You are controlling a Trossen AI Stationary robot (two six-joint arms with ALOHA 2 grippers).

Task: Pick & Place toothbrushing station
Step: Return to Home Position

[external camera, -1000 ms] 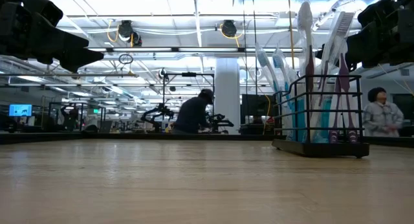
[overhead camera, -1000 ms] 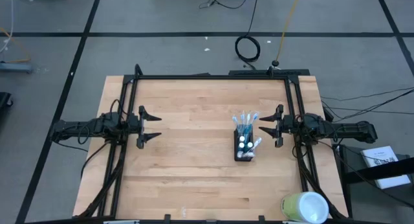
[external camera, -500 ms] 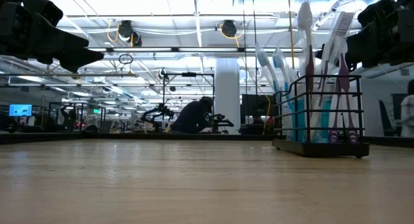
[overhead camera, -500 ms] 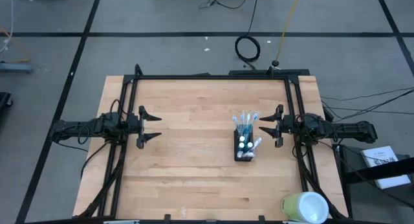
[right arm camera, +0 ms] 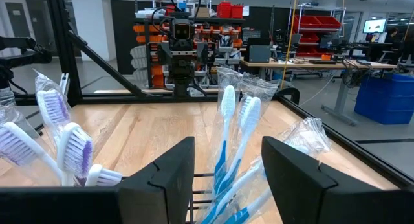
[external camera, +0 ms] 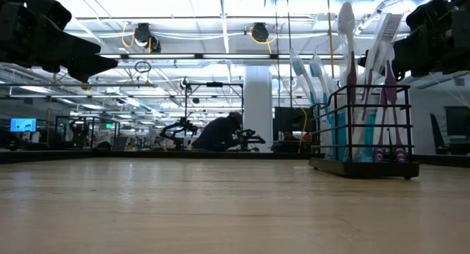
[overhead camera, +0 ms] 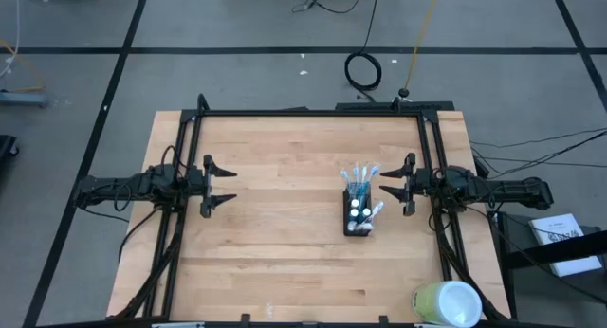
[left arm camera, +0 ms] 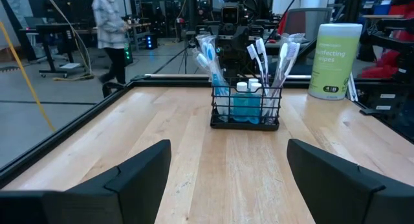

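Background passer-by has left; left hand (overhead camera: 230,186) and right hand (overhead camera: 387,186) stay apart, toothbrushing station (overhead camera: 358,214) unmoved

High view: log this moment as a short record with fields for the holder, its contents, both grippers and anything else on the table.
Holder: small black wire-mesh holder, upright on the wooden table, right of centre.
Contents: slim blue-and-white toothbrushes standing head-up; small white-capped tubes among them.
Left gripper: open, empty, far from the holder.
Right gripper: open, empty, close beside the holder, not touching.
Other: yellow-green and white cylinder at the table's corner on the right arm's side.
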